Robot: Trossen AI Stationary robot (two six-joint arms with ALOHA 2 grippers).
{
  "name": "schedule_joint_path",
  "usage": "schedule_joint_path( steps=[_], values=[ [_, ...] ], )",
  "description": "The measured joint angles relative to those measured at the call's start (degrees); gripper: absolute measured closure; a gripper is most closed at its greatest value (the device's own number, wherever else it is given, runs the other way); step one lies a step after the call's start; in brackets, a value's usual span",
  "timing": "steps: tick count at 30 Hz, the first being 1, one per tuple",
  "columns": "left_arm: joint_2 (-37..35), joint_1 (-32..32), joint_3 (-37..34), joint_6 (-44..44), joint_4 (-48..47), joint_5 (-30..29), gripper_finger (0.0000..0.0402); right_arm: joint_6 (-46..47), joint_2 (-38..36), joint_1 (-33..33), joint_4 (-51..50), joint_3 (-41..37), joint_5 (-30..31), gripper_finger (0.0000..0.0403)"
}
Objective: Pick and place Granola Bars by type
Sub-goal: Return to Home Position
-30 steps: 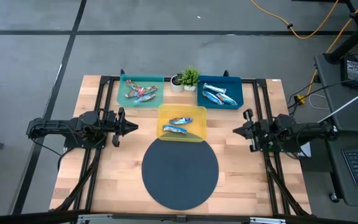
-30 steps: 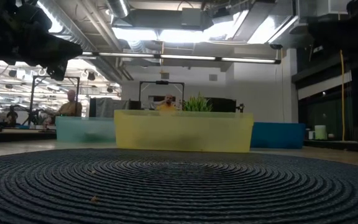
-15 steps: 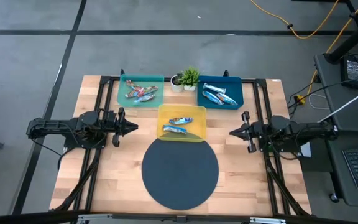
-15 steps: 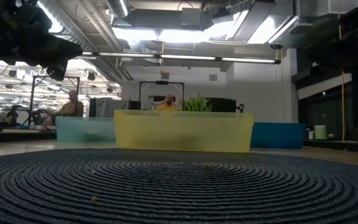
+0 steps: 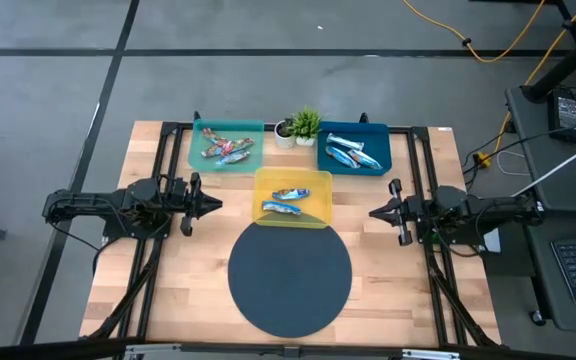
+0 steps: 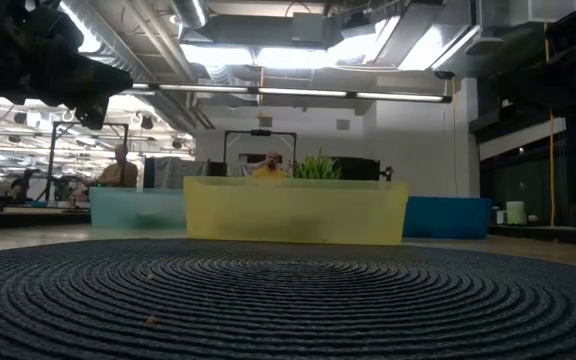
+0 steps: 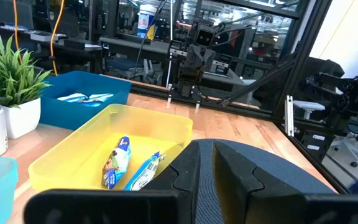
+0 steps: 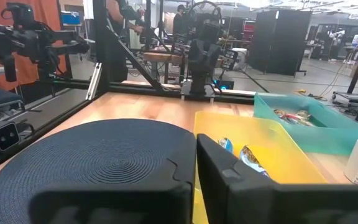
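Round mat (image 5: 290, 278): table's near centre.
Green bin (image 5: 200, 130), yellow bin (image 5: 318, 185), blue bin (image 5: 378, 135): behind the mat, each holding Granola Bars (image 5: 226, 148), apparently sorted.
Left gripper (image 5: 211, 205), right gripper (image 5: 375, 212): jaws together, empty, flanking the yellow bin.
Step judged: homing; nothing left to pick.

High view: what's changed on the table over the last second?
The right hand lowered slightly, then stopped, shut and holding nothing. The left hand, the granola bars and the round mat stayed as they were.
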Motion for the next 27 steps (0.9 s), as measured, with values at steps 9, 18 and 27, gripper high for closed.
schedule_joint_path(
  steps=[9,18,27],
  values=[
    [0.00,-0.01,0.00,-0.02,0.00,0.00,0.0364,0.00,0.00,0.00,0.05,0.02,0.02,0.0390],
    [0.00,-0.01,0.00,0.00,0.00,0.00,0.0367,-0.01,0.00,0.00,0.07,0.04,0.04,0.0390],
    [-0.02,0.01,0.00,0.00,0.00,0.00,0.0366,-0.01,0.00,0.00,0.07,0.04,0.04,0.0390]
  ],
)
